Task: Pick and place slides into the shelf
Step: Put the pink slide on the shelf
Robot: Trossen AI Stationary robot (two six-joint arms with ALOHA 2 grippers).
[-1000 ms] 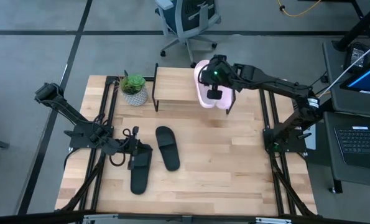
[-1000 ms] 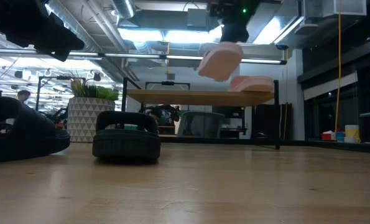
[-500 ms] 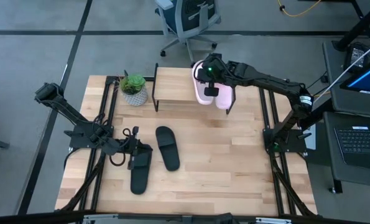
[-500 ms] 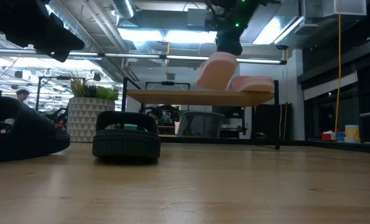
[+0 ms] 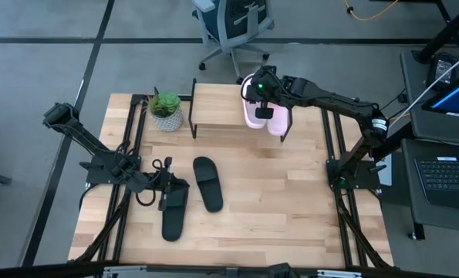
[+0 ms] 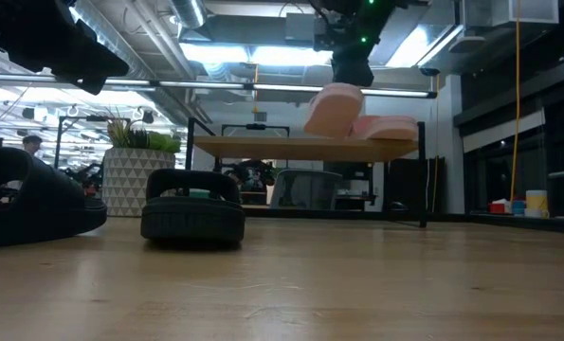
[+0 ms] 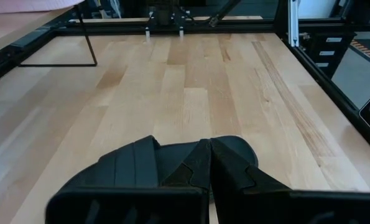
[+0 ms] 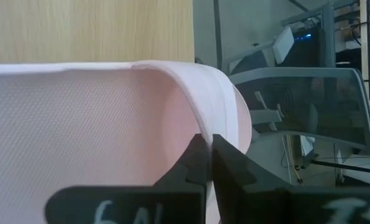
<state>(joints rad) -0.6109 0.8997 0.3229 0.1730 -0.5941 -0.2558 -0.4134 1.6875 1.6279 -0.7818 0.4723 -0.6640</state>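
Overhead, right claw (image 5: 261, 106) pinches textured pink slide (image 5: 251, 113) rim.

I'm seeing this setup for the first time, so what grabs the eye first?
The right gripper holds a pale pink slide tilted over the wooden shelf, jaws shut on its rim, beside a second pink slide lying on the shelf. At the table's front left, the left gripper has its jaws shut above one black slide, with the other black slide lying beside it.
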